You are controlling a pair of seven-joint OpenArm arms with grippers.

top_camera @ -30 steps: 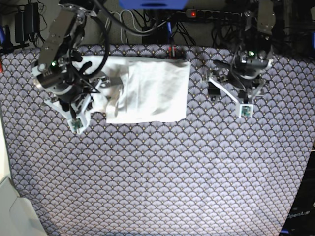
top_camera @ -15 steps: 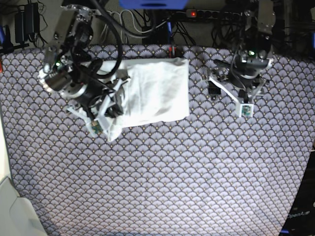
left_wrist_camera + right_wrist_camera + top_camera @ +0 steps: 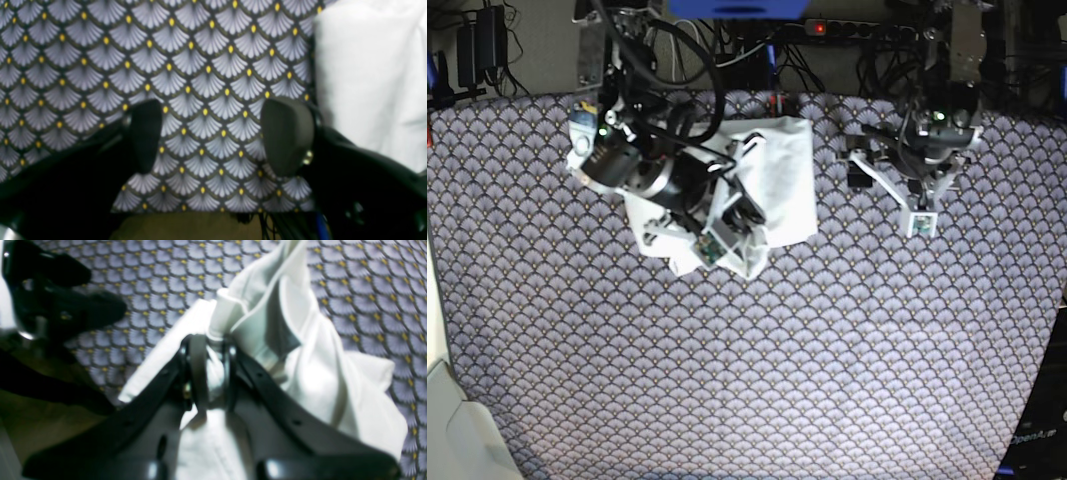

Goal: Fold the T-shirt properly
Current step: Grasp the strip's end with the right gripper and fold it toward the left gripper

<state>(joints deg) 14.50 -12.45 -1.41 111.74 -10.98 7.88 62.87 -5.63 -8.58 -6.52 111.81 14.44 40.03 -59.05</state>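
Two-arm fold in progress on the patterned tabletop (image 3: 827, 350). The T-shirt (image 3: 782, 175) lies toward the far side of the tabletop, left of centre in the base view, with one portion lifted and bunched. The right gripper (image 3: 210, 370) has its jaws nearly closed on a pinched edge of the white cloth, several layers gathered between the pads, and holds this edge above the flat part of the garment. The left gripper (image 3: 213, 136) hovers with its jaws wide apart and empty over bare tabletop, just beside the shirt's near edge, which shows at the right of its wrist view. The step in hand appears to be carrying the held side across the body of the shirt. To do it well, the right arm should probably travel low and level so that the cloth lays down without ballooning, bring the carried edge into line with the opposite edge, and release only once the layers rest flat. The free jaws could pin the flat part against dragging.
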